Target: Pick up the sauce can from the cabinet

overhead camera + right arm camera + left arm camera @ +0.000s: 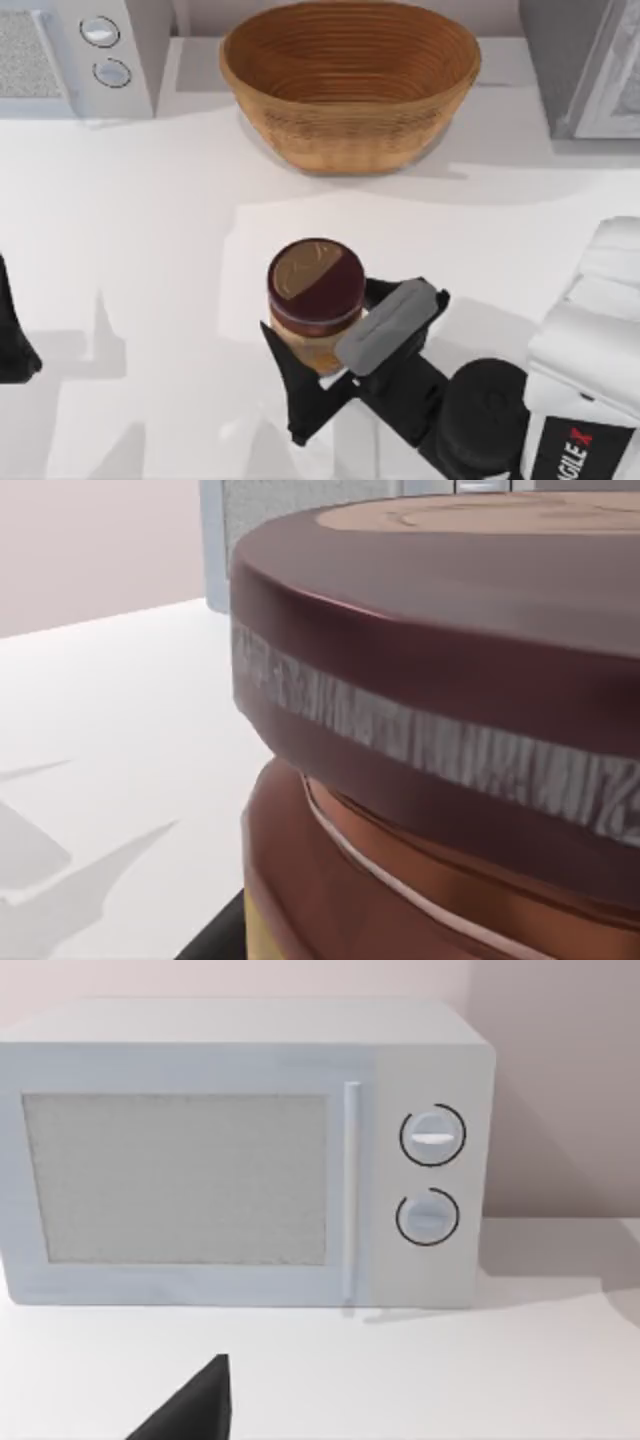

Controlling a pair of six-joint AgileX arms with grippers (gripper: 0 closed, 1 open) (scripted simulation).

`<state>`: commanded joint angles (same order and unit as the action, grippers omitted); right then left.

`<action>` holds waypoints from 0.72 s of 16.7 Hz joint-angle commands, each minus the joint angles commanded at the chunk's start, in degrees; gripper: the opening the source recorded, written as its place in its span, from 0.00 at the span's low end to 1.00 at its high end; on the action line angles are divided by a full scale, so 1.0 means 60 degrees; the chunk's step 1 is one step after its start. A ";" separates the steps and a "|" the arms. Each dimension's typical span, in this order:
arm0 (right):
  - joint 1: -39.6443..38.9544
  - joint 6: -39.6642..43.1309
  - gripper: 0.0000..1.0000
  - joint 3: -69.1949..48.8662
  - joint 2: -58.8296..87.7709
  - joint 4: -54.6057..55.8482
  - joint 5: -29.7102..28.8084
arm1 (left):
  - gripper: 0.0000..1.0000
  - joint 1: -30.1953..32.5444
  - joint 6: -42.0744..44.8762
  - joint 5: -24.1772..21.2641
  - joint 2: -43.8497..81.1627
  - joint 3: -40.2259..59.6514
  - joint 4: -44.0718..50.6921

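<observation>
Top view – can: your small sauce can (pixel 315 300), a short cylinder with a dark maroon round lid bearing a tan swirl and a tan-orange side, sits out on the white desk (pixel 150 250), in the middle toward the near edge; you see no cabinet around it.
Top view – right gripper: the right gripper (pixel 325 345) has its black fingers on either side of the can – one dark finger (pixel 290 390) against its near-left side, the grey-padded one (pixel 390 320) at its right. You can take it as still open around the can.
Top view – left arm: parked at the desk's left edge; you cannot tell how its fingers stand.
Top view – surroundings: a big woven brown basket (pixel 350 80) sits at the far edge, well apart from the can, with a pale grey microwave (pixel 85 55) in the far left corner.
Left wrist view: you face the microwave (pixel 240 1150) front, with its two round dials.
Right wrist view: the can (pixel 450 730) sits very close, maroon lid above a tan-orange wall.
Risk: the coming hold looks low and off to one side of a smooth round wall, so a quick lift could let the can twist or slip out. Swinging toward the far edge could clip the basket.
</observation>
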<state>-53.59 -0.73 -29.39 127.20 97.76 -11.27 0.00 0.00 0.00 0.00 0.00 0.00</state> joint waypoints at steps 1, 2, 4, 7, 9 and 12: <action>0.0000 0.0000 0.00 0.0000 0.0000 0.0000 0.0000 | 1.00 0.0000 0.0000 0.0000 0.0000 0.0000 0.0000; 0.0000 0.0000 0.00 0.0000 0.0000 0.0000 0.0000 | 1.00 0.0000 0.0000 0.0000 0.0000 0.0000 0.0000; 0.0000 0.0000 0.08 0.0000 0.0000 0.0000 0.0000 | 1.00 0.0000 0.0000 0.0000 0.0000 0.0000 0.0000; 0.0000 0.0000 0.30 0.0000 0.0000 0.0000 0.0000 | 1.00 0.0000 0.0000 0.0000 0.0000 0.0000 0.0000; 0.0000 0.0000 0.45 0.0000 0.0000 0.0000 0.0000 | 1.00 0.0000 0.0000 0.0000 0.0000 0.0000 0.0000; 0.0000 0.0000 0.68 0.0000 0.0000 0.0000 0.0000 | 1.00 0.0000 0.0000 0.0000 0.0000 0.0000 0.0000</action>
<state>-53.59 -0.73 -29.39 127.20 97.76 -11.27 0.00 0.00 0.00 0.00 0.00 0.00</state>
